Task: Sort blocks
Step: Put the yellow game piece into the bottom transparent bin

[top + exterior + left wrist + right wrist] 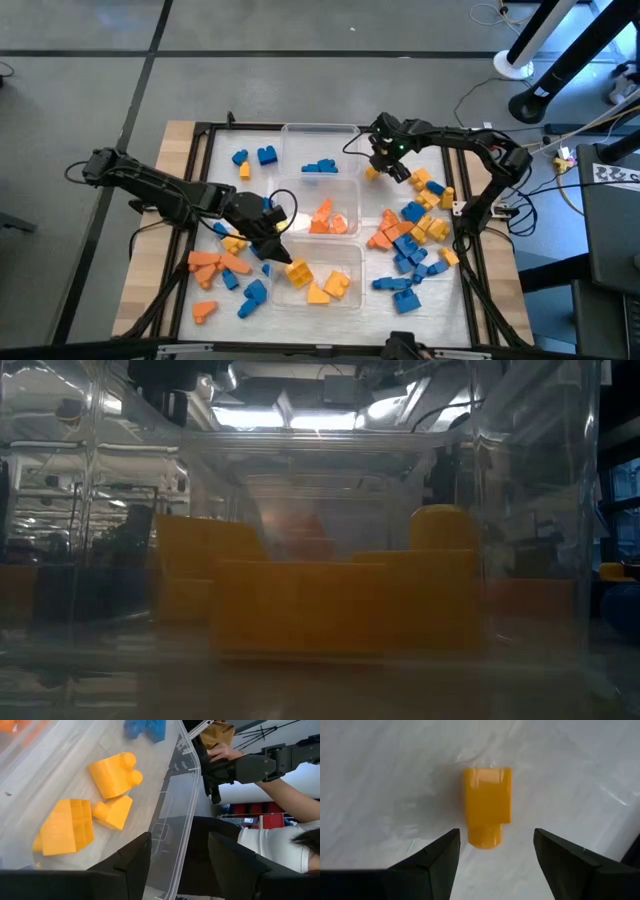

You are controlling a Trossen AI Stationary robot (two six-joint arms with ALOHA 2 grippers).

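Blocks lie in loose heaps on the surface (300,145): blue, yellow and orange mixed at the right (412,240), orange and blue at the left front (225,275), a few blue at the back left. Three clear tubs stand in a row down the middle; the far tub (321,148) holds blue pieces, the middle tub (322,205) orange, the near tub (322,275) yellow. Right gripper (496,851) hangs with fingers spread and empty over a single yellow block (487,806) lying alone just right of the far tub; judged step: approach before pickup. Next move calls for a straight descent so the fingers bracket the block's sides, then a carry across to the near tub. Left gripper (179,865) sits at the near tub's rim, fingers apart, nothing between them, yellow pieces (95,797) lying inside below it; it looks to be at the drop-off end of its own cycle. Possible obstruction: both arms would want the near tub, and the left arm occupies it. A person's arm (280,795) shows beyond the surface, clear of the work.
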